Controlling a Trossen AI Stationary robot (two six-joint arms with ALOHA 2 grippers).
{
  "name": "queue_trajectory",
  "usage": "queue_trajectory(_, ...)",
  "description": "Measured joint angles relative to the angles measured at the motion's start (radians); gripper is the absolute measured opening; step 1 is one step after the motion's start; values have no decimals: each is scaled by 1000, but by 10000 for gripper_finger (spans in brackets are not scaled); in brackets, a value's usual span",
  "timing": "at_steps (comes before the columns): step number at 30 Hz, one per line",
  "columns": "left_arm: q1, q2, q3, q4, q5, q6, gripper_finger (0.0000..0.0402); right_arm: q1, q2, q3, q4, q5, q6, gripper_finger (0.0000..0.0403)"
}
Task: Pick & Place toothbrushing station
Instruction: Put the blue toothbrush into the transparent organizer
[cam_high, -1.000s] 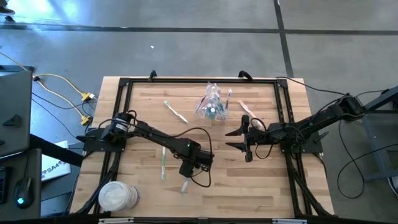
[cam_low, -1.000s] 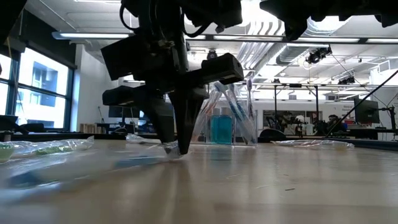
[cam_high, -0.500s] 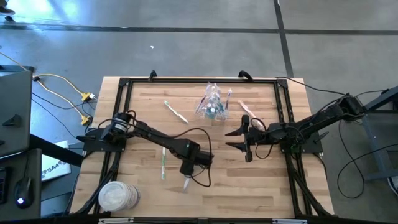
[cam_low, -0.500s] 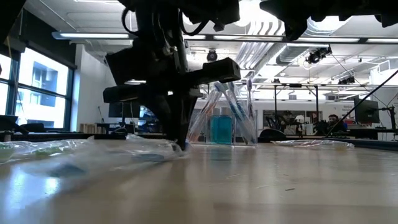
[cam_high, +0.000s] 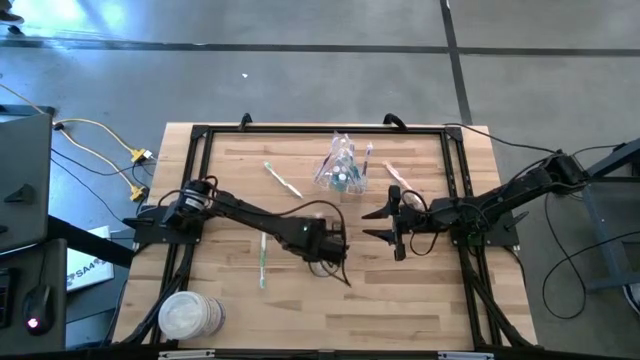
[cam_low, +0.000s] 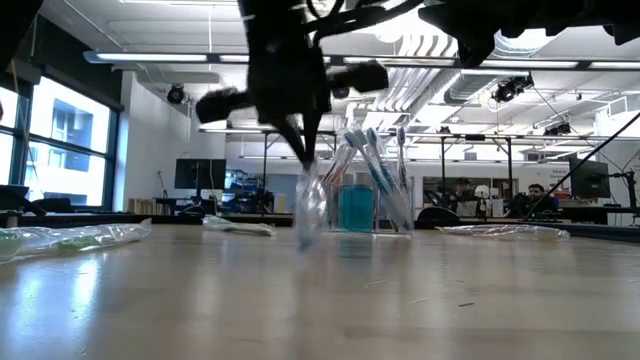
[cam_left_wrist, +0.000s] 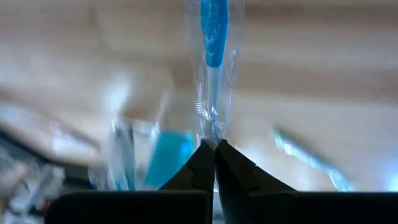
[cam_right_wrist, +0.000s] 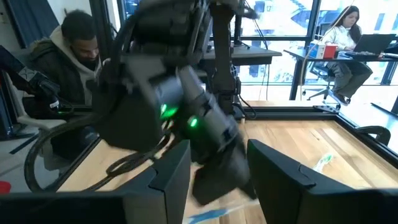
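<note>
The left gripper (cam_left_wrist: 214, 149) had its two fingers pinched tight on the top edge of a clear wrapper with a blue toothbrush (cam_left_wrist: 213, 37) inside it. The toothbrush hung straight down from the closed jaws and looked to be lifted off the wooden table (cam_high: 420, 300), though its bottom tip was hard to see. The clear cup (cam_high: 341, 172) full of other brushes stood well away from the jaws, on the far side of the table. To do this step well, I think the arm should carry the brush slowly so it did not swing, because only a thin bit of wrapper sat between the jaws and it could slip out. It should lift the tip higher than the cup's rim, stop right over the cup, and only then let the jaws open. The brushes already leaning in the cup could get bumped, so coming straight down looked safest. The right gripper (cam_high: 385, 223) waited near the cup with its jaws held partly open and nothing between them. A green toothbrush (cam_high: 262, 258) and a white toothbrush (cam_high: 282, 179) lay flat on the table, apart from both sets of jaws.
</note>
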Motion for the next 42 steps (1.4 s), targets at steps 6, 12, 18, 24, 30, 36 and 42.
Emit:
queue_trajectory(6,32,0,136,-220,-180,-172,2,0,0,0,-1,0,4,152)
queue_trajectory(12,88,0,278,-420,-342,-279,2,0,0,0,-1,0,4,152)
queue_trajectory(18,173,0,412,-529,-388,-294,2,0,0,0,-4,0,4,152)
queue_trajectory(24,284,0,451,-537,-451,-213,2,0,0,0,-9,0,4,152)
queue_trajectory(30,389,0,413,-486,-503,-166,2,0,0,0,-9,0,4,152)
queue_trajectory(36,424,4,397,-458,-509,-144,2,0,0,0,-9,0,3,152)
queue_trajectory(42,426,50,397,-430,-498,-119,2,0,0,0,-8,0,1,152)
